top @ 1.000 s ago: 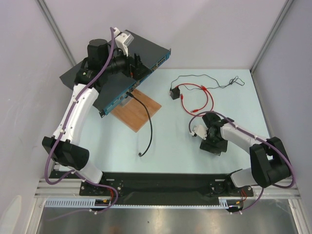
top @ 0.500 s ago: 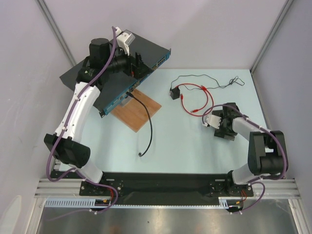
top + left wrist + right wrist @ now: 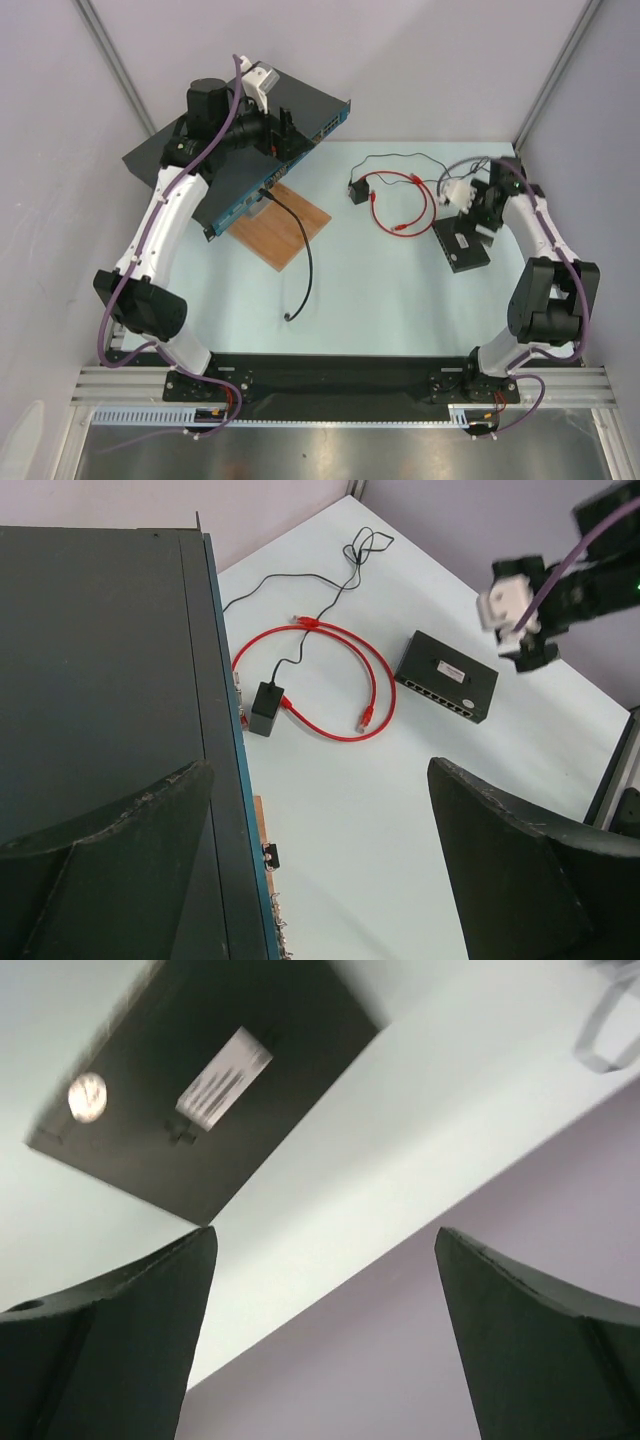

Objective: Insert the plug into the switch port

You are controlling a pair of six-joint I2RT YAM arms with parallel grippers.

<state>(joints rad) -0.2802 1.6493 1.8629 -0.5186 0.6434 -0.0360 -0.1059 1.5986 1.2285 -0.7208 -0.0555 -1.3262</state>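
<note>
A pale blue-green surface (image 3: 380, 300) fills the middle of the booth. Plain lilac-grey walls close it in: a left wall (image 3: 50, 150), a far wall (image 3: 420, 60) and a right wall (image 3: 595, 170). Slanting metal posts (image 3: 112, 62) mark the two far corners. Along the near edge run a black plate (image 3: 340, 372), a slotted rail (image 3: 140, 414) and a brushed steel sheet (image 3: 330, 455). Light is soft and even, shadows faint.

switch box (image 3: 150, 1070) blurred, cut off at the top edge; plug (image 3: 398, 231) too small to make out
</note>
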